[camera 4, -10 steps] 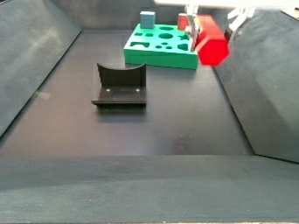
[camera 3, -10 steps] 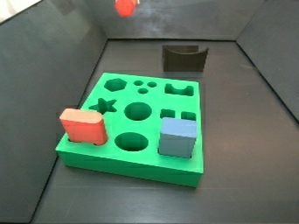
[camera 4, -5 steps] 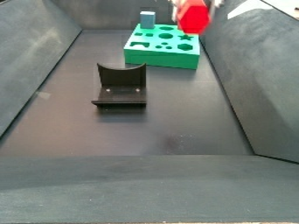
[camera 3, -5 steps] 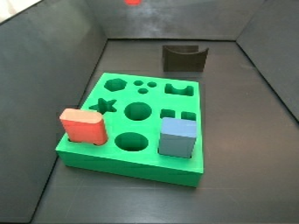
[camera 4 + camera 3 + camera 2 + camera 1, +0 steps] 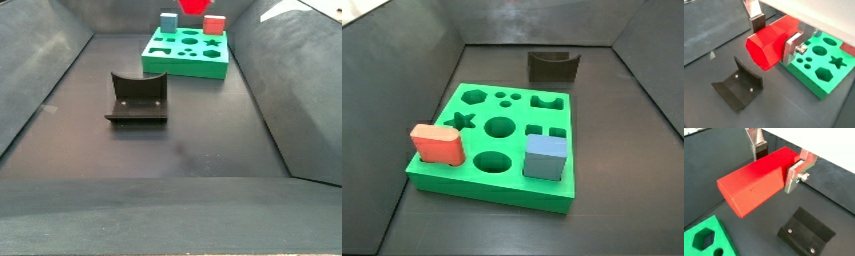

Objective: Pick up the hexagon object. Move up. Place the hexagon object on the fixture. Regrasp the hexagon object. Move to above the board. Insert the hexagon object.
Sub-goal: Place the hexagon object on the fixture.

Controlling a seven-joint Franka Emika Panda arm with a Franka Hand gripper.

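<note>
The jaws [image 5: 777,163] are clamped on the thick bright red plastic hexagonal peg [image 5: 754,185], silver finger plates [image 5: 794,175] pressing its opposite flanks; its long axis runs crosswise to them and roughly level. Below the jaws and off to one side stands the small dark notched fixture [image 5: 739,89], well apart. The large green holed board [image 5: 821,65] lies on their other side. The arm hangs high, the peg's tip barely in a side view [image 5: 198,6].

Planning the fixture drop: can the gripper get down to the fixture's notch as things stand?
Probably yes. The gripper, jaws shut on the hexagon object, hangs high above the floor; the fixture stands alone, apart from the board, with nothing over it.
</note>
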